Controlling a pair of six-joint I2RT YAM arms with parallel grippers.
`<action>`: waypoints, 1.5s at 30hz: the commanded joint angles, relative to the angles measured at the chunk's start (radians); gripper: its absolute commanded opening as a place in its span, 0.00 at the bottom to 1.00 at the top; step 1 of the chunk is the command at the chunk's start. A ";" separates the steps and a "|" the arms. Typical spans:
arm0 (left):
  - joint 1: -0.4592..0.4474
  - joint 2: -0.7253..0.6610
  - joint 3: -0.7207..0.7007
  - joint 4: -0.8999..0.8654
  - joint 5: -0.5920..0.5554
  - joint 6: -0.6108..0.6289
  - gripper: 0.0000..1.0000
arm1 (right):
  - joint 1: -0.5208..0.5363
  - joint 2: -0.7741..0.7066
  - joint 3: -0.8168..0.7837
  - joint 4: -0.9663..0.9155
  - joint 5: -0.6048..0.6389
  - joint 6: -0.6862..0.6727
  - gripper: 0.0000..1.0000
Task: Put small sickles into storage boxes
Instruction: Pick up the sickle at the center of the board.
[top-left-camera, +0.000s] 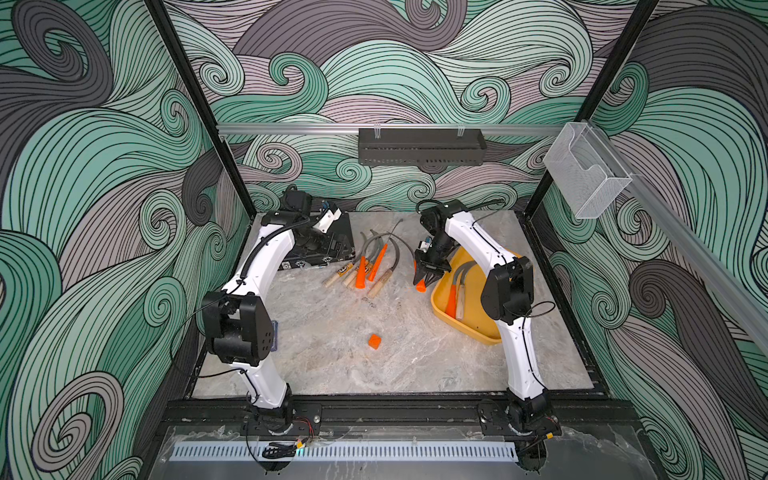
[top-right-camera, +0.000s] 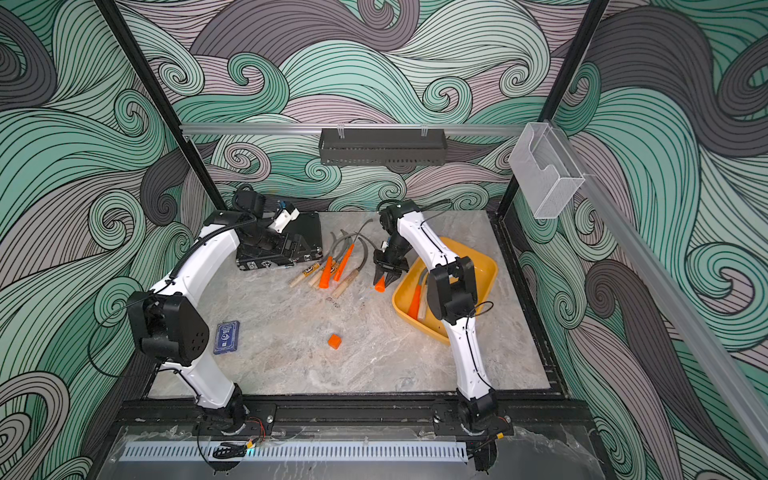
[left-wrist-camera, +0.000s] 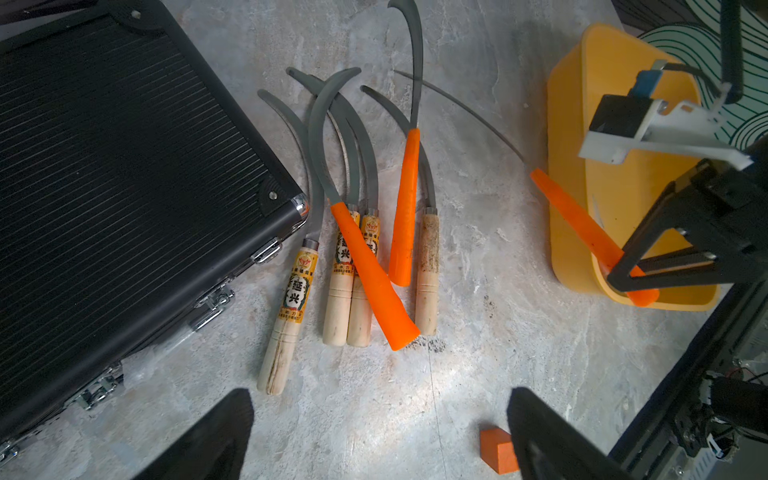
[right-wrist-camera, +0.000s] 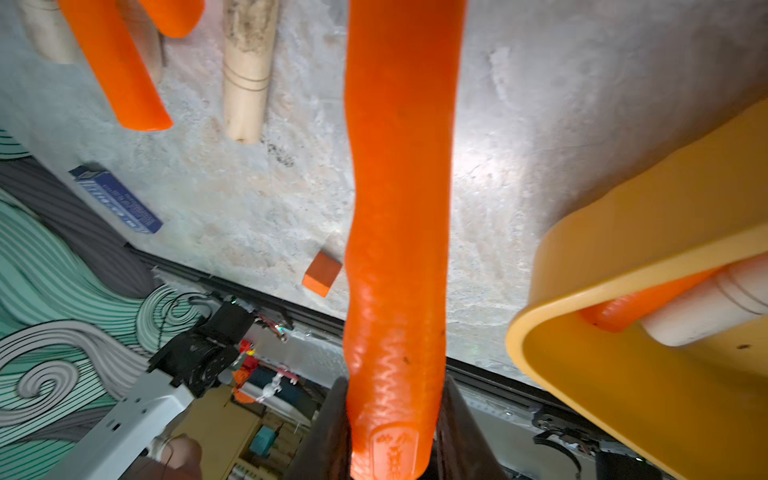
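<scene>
Far to the left on the grey stone-look table (top-left-camera: 332, 374) lies a small blue card box (top-right-camera: 226, 337); its white print is too small to read. Next comes a black ribbed case (left-wrist-camera: 124, 166) with shiny latches, lying flat. The left gripper (left-wrist-camera: 378, 415) hangs above the case with its jaws spread wide and nothing between them. Just beside the case lies a pile of small sickles (left-wrist-camera: 361, 232), four with pale wooden handles and two with orange handles. They lie side by side, long ways from front to back, with handles toward the robot and curved grey blades toward the back wall. One orange one lies slanted on top of two wooden ones. Three wooden handles wear yellow labels with black Chinese writing, and the fourth is bare and dirty. Nearer the robot, well apart from the pile, sits a small orange cube (top-left-camera: 374, 341). Then comes the right gripper (top-left-camera: 428, 277), whose jaws pinch the thick end of an orange-handled sickle (left-wrist-camera: 577, 220). It is tilted, with its thin blade pointing toward the back wall, and its handle crosses in front of the left wall of the yellow tray (top-left-camera: 469, 328). The raised marks on the handle's end cannot be read. The tray holds two more sickles (top-left-camera: 451, 301), handles to the front, and the right arm hides part of it. A silver-white wire mesh bin (top-left-camera: 586, 174) hangs at the right.
</scene>
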 joint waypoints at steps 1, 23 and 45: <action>0.003 0.010 0.027 0.000 0.026 -0.012 0.96 | -0.008 0.030 0.069 -0.156 0.163 -0.024 0.00; 0.005 0.024 0.034 -0.006 0.025 -0.018 0.96 | 0.052 0.084 0.195 -0.191 0.375 -0.047 0.00; 0.006 0.038 0.039 0.006 0.028 -0.019 0.96 | 0.181 0.017 0.083 -0.191 0.655 -0.052 0.00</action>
